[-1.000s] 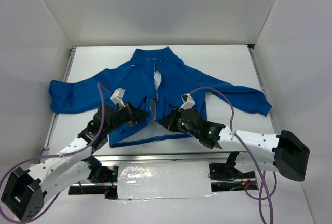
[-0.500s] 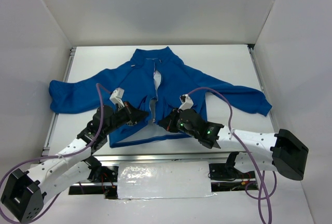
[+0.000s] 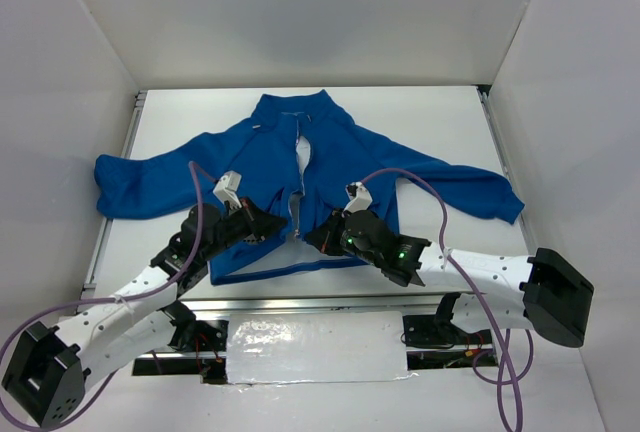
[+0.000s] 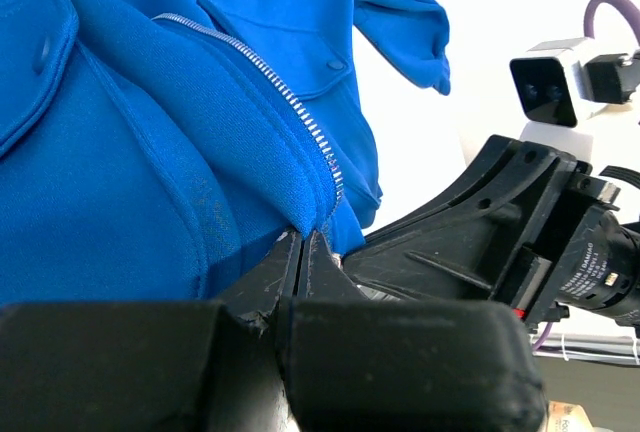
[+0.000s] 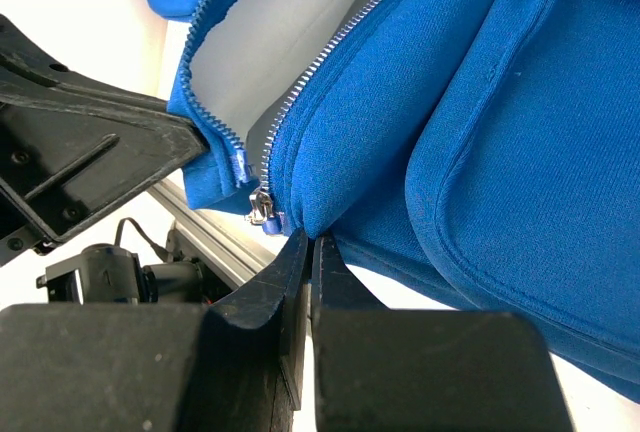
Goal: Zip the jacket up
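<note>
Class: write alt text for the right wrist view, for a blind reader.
The right gripper pinches the bottom edge of the blue jacket beside its open zipper, whose metal pull sits at the lower end.

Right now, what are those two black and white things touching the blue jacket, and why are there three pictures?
Those are two robot arms bolted to the table. One picture looks down from above; the other two come from a small camera on each wrist, very close up. A blue jacket lies spread out, its front open. Each arm ends in a two-finger pinching tool. The left tool is shut on the bottom edge of one front side, the right tool on the other. The small metal zipper pull sits at the bottom, beside the right tool, not yet pulled up.
</note>
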Action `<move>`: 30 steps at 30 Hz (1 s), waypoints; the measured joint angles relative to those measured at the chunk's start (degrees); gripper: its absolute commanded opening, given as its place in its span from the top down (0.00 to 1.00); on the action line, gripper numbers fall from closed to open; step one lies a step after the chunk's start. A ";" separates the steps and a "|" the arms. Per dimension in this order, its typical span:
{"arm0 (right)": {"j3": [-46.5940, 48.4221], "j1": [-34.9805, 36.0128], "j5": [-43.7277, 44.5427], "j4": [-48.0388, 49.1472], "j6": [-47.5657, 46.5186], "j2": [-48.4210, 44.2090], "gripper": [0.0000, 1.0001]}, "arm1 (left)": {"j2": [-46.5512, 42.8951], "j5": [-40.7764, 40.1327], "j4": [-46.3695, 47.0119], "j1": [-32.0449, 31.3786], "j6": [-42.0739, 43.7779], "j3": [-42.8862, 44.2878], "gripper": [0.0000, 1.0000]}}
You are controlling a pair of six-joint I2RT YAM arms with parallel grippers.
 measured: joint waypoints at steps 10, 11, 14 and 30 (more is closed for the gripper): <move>0.00 0.00 0.11 0.22 -0.46 0.04 1.00 | 0.70 0.87 0.81 0.00 0.00 -0.31 1.00; 0.00 0.00 0.15 0.31 -0.48 0.04 1.00 | 0.72 1.05 0.92 0.00 0.00 -0.31 1.00; 0.00 0.00 0.15 0.37 -0.63 0.13 1.00 | 0.81 1.29 1.18 0.00 0.00 -0.33 1.00; 0.00 -0.61 -0.28 0.81 -1.16 0.13 1.00 | 1.51 2.32 2.40 0.00 0.02 -1.36 1.00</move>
